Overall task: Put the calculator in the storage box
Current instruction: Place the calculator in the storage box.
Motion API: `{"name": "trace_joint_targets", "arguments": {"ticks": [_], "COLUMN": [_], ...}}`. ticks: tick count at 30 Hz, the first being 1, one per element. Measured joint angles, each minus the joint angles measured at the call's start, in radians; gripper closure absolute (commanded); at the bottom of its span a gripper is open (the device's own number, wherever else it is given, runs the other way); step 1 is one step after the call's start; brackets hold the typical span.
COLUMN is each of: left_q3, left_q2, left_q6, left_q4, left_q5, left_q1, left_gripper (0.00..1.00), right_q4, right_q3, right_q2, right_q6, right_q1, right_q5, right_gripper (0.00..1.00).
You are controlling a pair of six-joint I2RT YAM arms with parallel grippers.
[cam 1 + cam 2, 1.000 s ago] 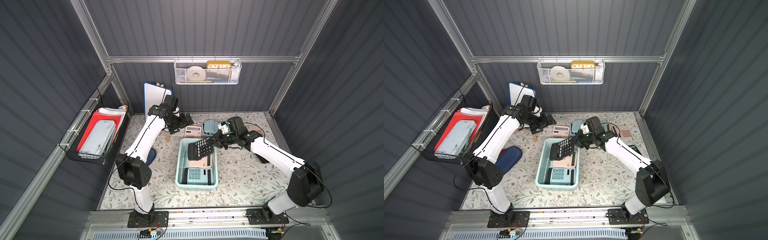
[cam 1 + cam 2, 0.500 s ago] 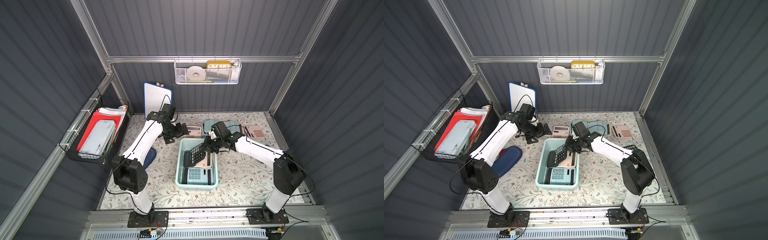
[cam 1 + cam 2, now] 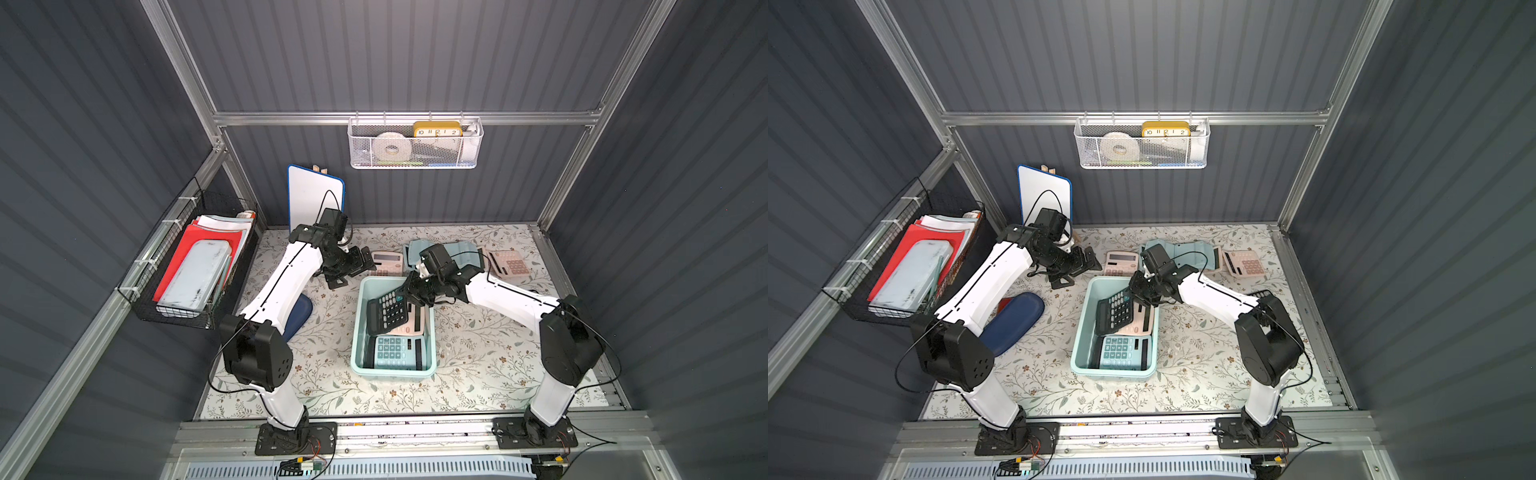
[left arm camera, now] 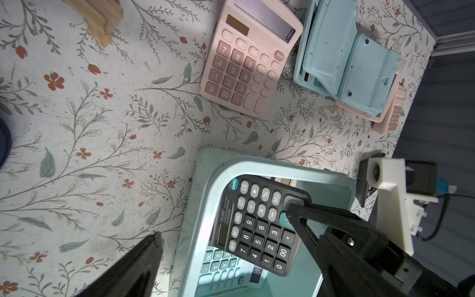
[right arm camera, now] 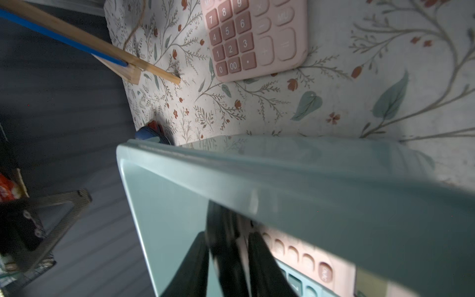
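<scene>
Our left gripper (image 3: 352,272) hovers over the floral tabletop (image 3: 324,374) with its fingers wide apart, holding nothing. In the pale mint-green plastic storage box (image 3: 392,372), the black desk calculator (image 3: 386,311), held above the rim a second ago, has come down inside and leans tilted on a pink calculator (image 3: 415,323). The right gripper (image 3: 409,296) straddles its upper edge, but we cannot tell whether the fingers still clamp it. We judge the placement nearly done: release, then withdraw.
</scene>
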Motion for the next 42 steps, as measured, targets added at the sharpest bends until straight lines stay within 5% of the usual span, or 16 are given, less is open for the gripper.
{"name": "trace_joint_targets", "arguments": {"ticks": [17,42], "left_q3": [-0.013,-0.164], "left_q2": [0.019,0.018], "left_q6": [0.005,0.007], "left_q4": [0.031,0.116], "left_q5": [0.052,0.179], "left_q1": [0.020,0.066], "left_gripper": [0.01,0.01], "right_q4": [-0.304,-0.415], "right_q3": [0.147,0.434], "right_q2": [-0.065,0.299], "right_q6": [-0.112,-0.283], "right_q1": [-0.013,0.119], "right_q5": [0.062,0.042], "right_gripper": [0.61,0.66]}}
